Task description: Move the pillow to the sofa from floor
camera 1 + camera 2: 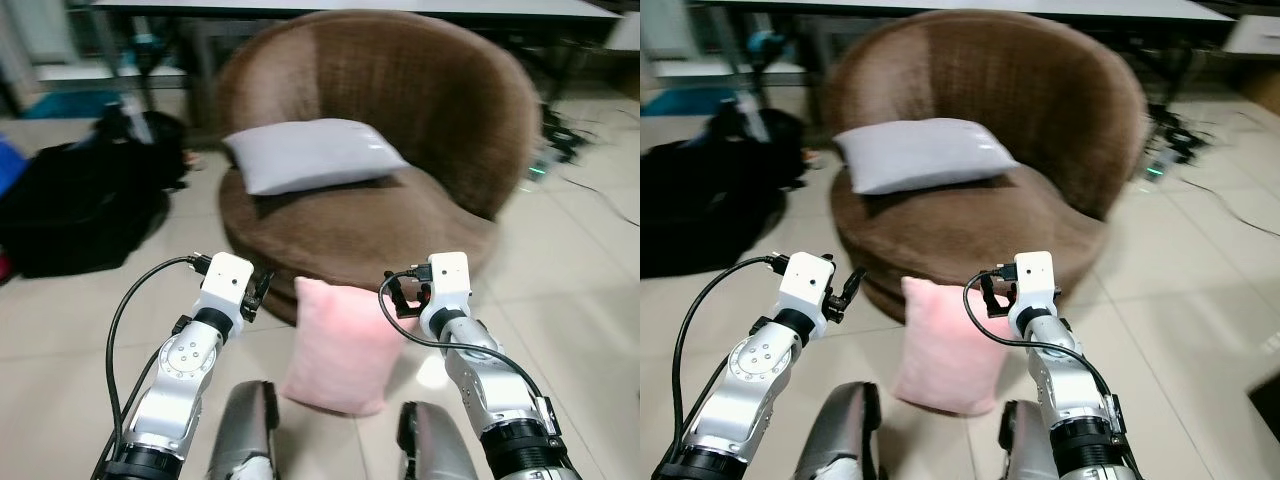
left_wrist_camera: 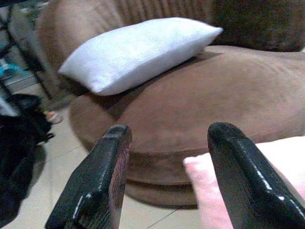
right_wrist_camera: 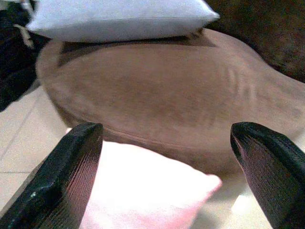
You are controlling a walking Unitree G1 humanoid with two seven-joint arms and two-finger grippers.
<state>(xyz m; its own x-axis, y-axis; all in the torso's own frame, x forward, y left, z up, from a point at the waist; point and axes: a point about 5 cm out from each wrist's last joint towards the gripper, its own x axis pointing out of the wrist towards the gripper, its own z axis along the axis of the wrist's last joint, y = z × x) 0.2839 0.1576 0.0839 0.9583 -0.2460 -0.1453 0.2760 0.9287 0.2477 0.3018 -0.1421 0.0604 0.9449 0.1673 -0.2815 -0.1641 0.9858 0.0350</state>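
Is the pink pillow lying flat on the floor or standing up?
Standing up. The pink pillow rests on its lower edge on the floor, leaning against the brown sofa base.

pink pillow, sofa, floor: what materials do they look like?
Pink pillow: soft matte fabric, plump and stuffed. Sofa: brown suede-like or velvety upholstery, with a matte nap; exact cloth unclear. Floor: glossy pale tiles, with grout lines and light glare.
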